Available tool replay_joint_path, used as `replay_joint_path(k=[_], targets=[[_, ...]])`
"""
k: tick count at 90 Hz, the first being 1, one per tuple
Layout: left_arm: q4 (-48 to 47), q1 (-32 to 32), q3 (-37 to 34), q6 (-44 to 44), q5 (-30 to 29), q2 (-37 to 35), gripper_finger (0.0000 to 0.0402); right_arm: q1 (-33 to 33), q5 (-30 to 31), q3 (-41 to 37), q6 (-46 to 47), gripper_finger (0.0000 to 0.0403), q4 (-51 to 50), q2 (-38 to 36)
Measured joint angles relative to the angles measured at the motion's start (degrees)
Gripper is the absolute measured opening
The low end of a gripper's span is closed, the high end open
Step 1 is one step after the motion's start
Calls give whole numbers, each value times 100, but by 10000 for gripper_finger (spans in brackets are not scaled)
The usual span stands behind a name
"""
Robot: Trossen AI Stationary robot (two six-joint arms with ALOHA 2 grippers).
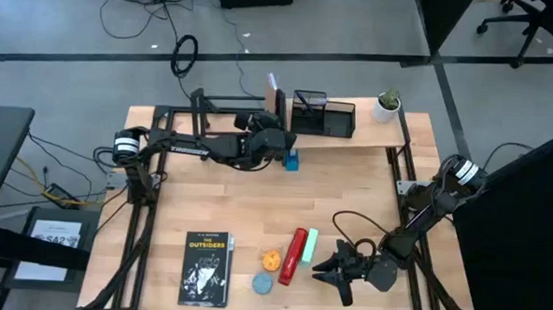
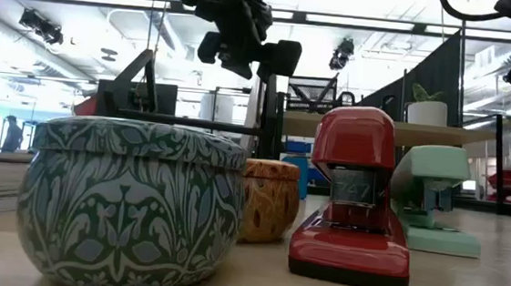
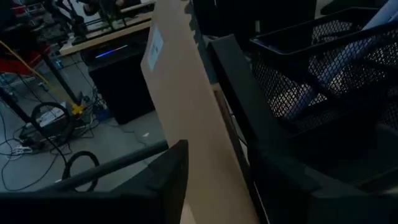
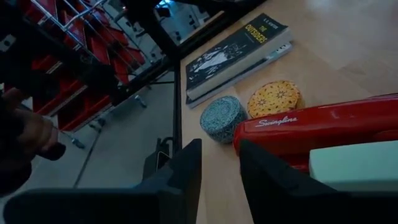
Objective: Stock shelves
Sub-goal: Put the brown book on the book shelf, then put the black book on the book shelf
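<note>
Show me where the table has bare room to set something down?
The broad middle of the table is bare, between the plank shelf and the book. The near edge is crowded: book, two tins, red stapler, green stapler and the right pincer.

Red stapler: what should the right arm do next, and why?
Probably ease the right gripper forward and close on the red stapler: its fingers are open, empty, right beside it, and the stapler lies on the table, not on the shelf.
</note>
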Motion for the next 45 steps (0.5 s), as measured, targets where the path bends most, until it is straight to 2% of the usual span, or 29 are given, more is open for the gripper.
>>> replay_joint_path(k=[22,32,45], targets=[[37,6,3,53,0,-86,217,0,0,0,-10,80,1,0],[73,-26,105,84,183,-190,224,0,1,0,-36,80,1,0],[28,-121,271,657,175,-302,225,0,1,0,-39,80,4,0]])
